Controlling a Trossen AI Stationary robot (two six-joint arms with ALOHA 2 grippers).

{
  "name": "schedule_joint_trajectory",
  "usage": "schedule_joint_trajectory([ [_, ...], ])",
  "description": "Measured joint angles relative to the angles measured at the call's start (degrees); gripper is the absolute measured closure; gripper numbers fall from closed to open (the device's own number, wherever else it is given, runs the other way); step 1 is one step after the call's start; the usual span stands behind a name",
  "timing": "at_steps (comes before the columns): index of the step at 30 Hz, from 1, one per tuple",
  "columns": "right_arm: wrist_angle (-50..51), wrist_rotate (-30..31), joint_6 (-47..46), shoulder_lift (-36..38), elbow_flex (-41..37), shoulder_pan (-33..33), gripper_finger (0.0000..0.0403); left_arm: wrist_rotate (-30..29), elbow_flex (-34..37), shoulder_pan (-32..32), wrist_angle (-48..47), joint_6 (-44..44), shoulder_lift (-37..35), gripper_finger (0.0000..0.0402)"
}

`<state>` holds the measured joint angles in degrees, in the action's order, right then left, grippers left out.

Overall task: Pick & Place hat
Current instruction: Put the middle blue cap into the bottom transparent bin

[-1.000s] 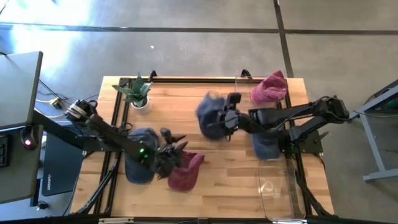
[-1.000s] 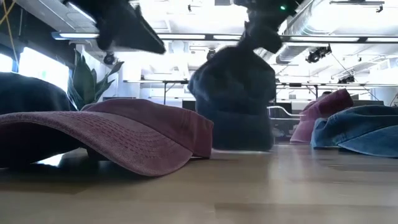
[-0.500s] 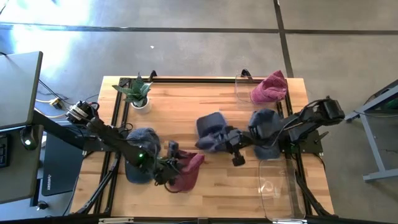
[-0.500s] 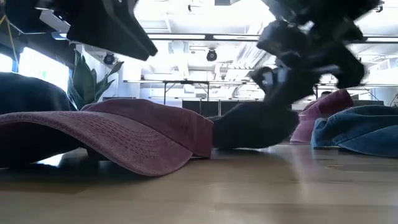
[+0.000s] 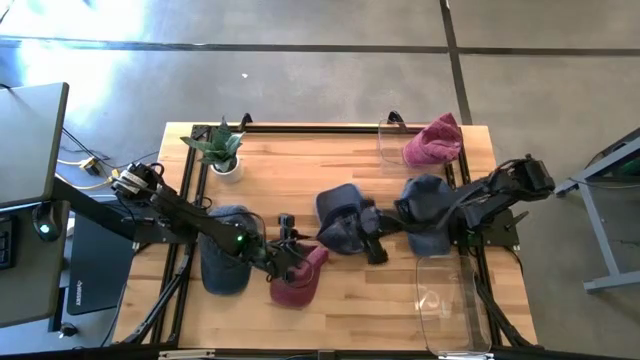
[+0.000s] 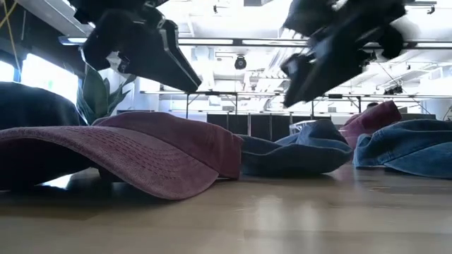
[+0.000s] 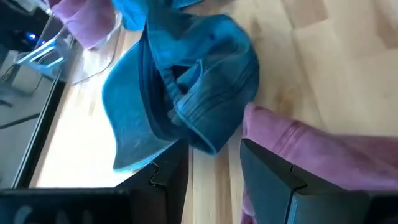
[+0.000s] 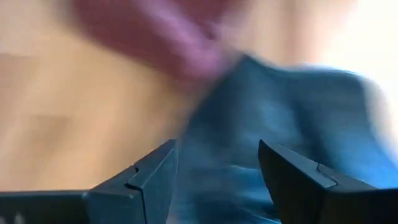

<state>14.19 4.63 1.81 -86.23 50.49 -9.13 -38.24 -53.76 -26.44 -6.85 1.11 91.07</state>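
A dark blue hat (image 5: 338, 215) lies on the wooden table near its middle, brim and crown down on the wood (image 6: 296, 152). My right gripper (image 5: 371, 246) hangs open just above its near right side, touching nothing (image 6: 318, 63). A maroon hat (image 5: 300, 280) lies toward the near edge, crown up (image 6: 127, 152). My left gripper (image 5: 288, 260) hovers open over the maroon hat's far end (image 7: 214, 146), clear of it (image 6: 152, 56).
A second blue hat (image 5: 430, 215) lies under my right arm, and a dark hat (image 5: 225, 265) lies under my left arm. A pink hat (image 5: 435, 140) sits at the far right corner. A potted plant (image 5: 222, 150) stands far left. Clear containers (image 5: 445, 300) stand near right.
My right gripper has swung toward the near edge and down with the dark blue hat, which hung upright below it. It has then opened and let go, and the hat now lies slumped flat on the table. My left gripper has edged toward the right over the maroon hat.
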Motion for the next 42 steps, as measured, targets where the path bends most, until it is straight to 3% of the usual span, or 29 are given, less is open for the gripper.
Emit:
schedule_joint_trajectory([
  [2, 3.0, 2.8, 2.0, -2.1, 1.8, 2.8, 0.0181, -1.8, 0.0, -0.2, -1.9, -0.5, 0.0, 0.0262],
  [8, 9.4, 1.1, 9.8, -11.5, 5.5, 10.2, 0.0199, -2.2, 0.0, -0.2, -6.7, -5.1, 0.0, 0.0262],
  [11, 12.9, 1.6, 14.6, -15.9, 6.4, 10.8, 0.0207, -1.8, 0.0, -0.2, -6.7, -5.5, 0.0, 0.0262],
  [14, 12.8, 6.5, 15.5, -18.2, 6.9, 9.4, 0.0222, -1.3, 0.0, -0.2, -6.6, -5.5, 0.0, 0.0262],
  [19, 12.8, 14.0, 14.9, -17.9, 6.5, 6.5, 0.0295, -1.2, 0.0, -0.2, -6.2, -6.1, 0.0, 0.0262],
  [24, 14.1, 14.9, 12.3, -14.9, 6.7, 4.1, 0.0392, -1.3, 0.0, -0.2, -6.1, -6.5, 0.0, 0.0262],
  [30, 14.6, 19.3, 7.1, -11.1, 6.7, 1.7, 0.038, -7.3, 0.0, -0.2, -7.2, -8.6, 0.0, 0.0262],
  [36, 8.3, 10.7, 9.2, -10.1, 6.7, 3.1, 0.0393, -5.5, 0.0, -0.2, -7.8, -8.7, 0.0, 0.0262],
  [39, 4.1, 1.1, 12.5, -10.5, 6.7, 6.5, 0.0354, -3.0, 0.0, 0.0, -7.9, -8.5, 0.0, 0.0262],
  [42, -1.1, -4.6, 13.0, -12.1, 6.7, 9.6, 0.03, 0.8, 0.0, 0.4, -7.6, -8.3, 0.0, 0.0262],
])
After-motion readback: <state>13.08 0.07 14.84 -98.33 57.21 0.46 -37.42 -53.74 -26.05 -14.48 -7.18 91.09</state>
